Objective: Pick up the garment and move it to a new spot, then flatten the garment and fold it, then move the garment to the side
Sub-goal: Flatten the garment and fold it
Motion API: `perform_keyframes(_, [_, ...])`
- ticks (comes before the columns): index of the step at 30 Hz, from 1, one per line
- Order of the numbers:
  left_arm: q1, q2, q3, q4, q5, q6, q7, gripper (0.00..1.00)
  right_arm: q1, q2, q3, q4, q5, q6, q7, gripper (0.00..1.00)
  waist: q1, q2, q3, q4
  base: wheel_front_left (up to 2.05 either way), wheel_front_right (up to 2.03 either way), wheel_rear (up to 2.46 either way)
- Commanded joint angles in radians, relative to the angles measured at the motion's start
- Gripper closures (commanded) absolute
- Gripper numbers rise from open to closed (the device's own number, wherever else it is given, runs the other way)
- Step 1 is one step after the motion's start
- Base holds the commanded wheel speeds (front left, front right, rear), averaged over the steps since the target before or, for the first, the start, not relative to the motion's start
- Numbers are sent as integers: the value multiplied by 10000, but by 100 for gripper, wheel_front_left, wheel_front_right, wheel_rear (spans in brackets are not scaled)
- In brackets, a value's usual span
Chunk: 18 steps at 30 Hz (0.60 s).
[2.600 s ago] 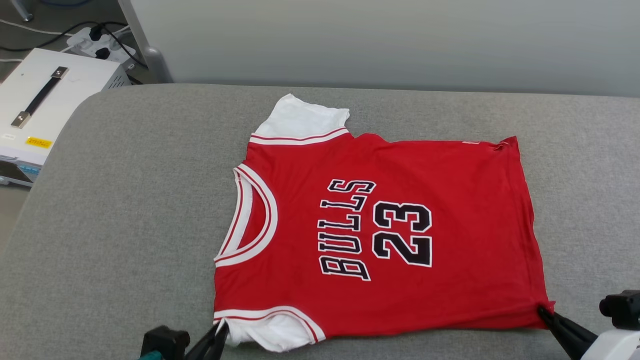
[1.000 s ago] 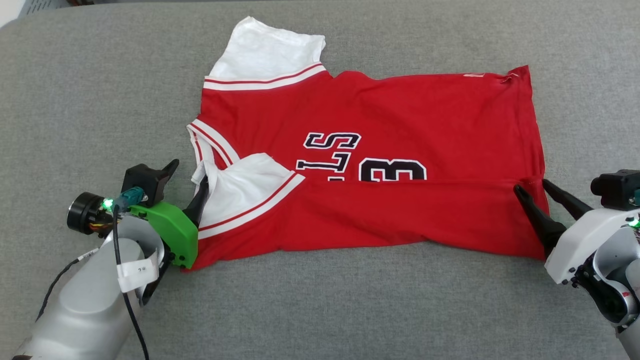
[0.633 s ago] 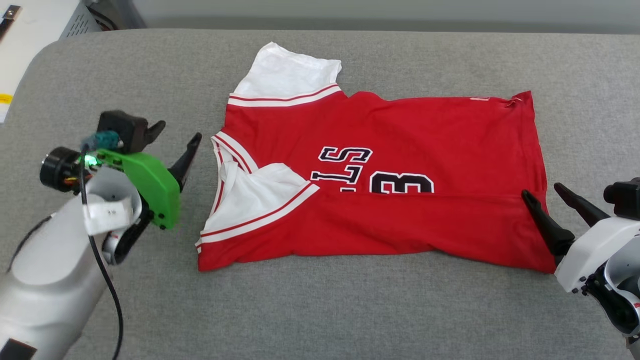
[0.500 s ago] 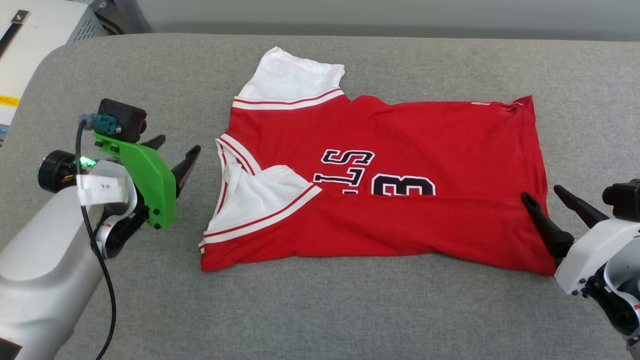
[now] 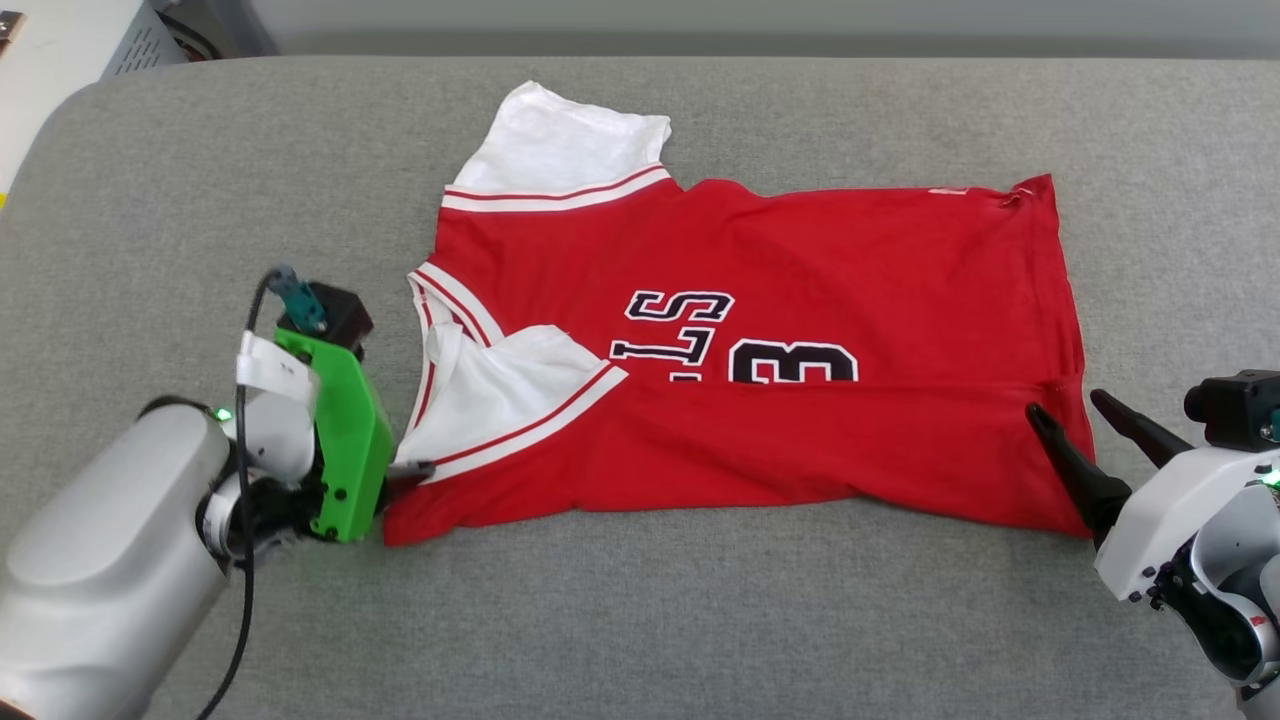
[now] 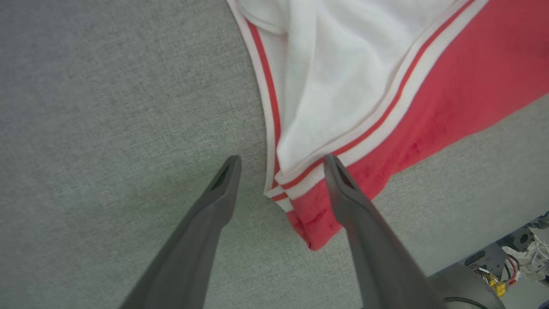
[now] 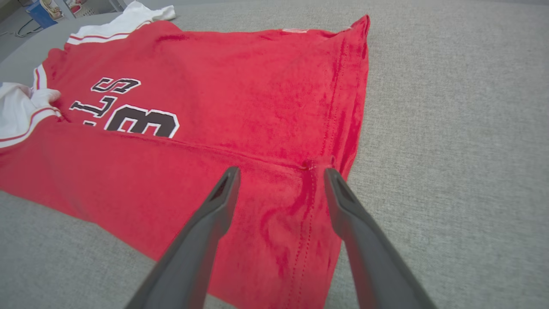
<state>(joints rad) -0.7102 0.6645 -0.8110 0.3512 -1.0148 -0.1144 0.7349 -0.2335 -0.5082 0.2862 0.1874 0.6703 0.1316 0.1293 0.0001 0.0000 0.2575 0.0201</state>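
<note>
The garment (image 5: 800, 270), a red jersey with white sleeves and black lettering, lies on the grey padded surface (image 5: 700, 620). Its near half is folded up over the chest print, so a white sleeve (image 5: 490, 390) lies on top at the left. My left gripper (image 5: 405, 470) sits at the garment's near-left corner. In the left wrist view it (image 6: 281, 161) is open, its fingers straddling the striped sleeve trim (image 6: 309, 171). My right gripper (image 5: 1070, 410) is open over the right hem at the fold line, and the right wrist view (image 7: 281, 171) shows nothing pinched between its fingers.
A white equipment box (image 5: 50, 50) stands off the surface's far-left corner. Bare grey surface runs all round the garment, widest at the left. Part of the robot's base and wiring (image 6: 510, 266) shows low in the left wrist view.
My left gripper has come down and toward me, from beside the collar to the garment's near-left corner, still open. The right gripper has barely moved. The head view shifted slightly.
</note>
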Motion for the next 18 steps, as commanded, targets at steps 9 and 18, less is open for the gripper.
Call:
perform_keyframes(9, [922,-165,-880,477,127,-17,440,0,-351,81,126,186,-65,-9,-29,0,-1,0,377,-246,0,0,0])
perform_keyframes(18, [907,-199,-761,513,83,-119,-652,100,-964,-343,98,-112,-115,-9,200,0,-1,0,300,-226,0,0,0])
